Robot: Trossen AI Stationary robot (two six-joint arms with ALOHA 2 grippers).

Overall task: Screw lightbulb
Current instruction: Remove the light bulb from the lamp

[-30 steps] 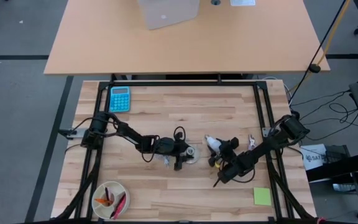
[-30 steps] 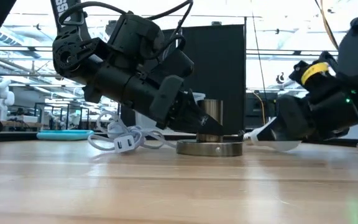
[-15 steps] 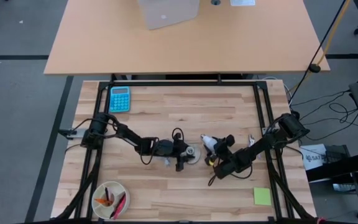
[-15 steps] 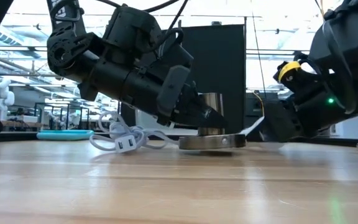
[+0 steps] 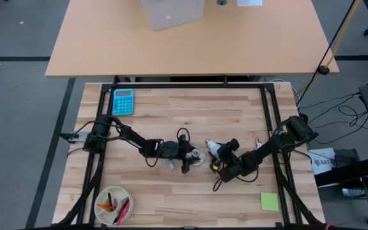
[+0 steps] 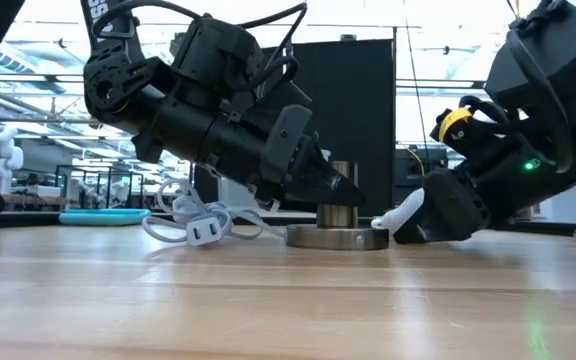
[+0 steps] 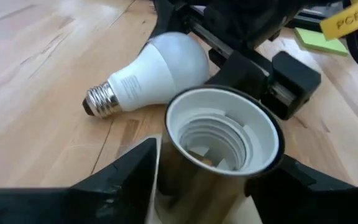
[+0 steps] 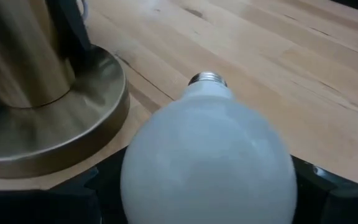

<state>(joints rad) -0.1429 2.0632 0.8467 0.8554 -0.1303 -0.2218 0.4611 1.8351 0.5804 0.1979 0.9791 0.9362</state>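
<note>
While the left jaws (image 5: 190,156) clamp the socket (image 7: 219,140), the right jaws (image 5: 219,153) grip the lightbulb (image 7: 157,68) just beside it.

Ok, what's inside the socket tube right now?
The socket is open: white liner, spiral threads and a small contact tab show. Its very bottom is in shadow. The lightbulb lies outside, beside it, on the table.

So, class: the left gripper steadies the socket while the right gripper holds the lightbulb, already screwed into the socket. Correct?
Not quite. The lightbulb is not screwed in: the left wrist view shows the socket empty, the bulb's screw base bare beside it. The left gripper does steady the socket, and the right gripper holds the bulb.
</note>
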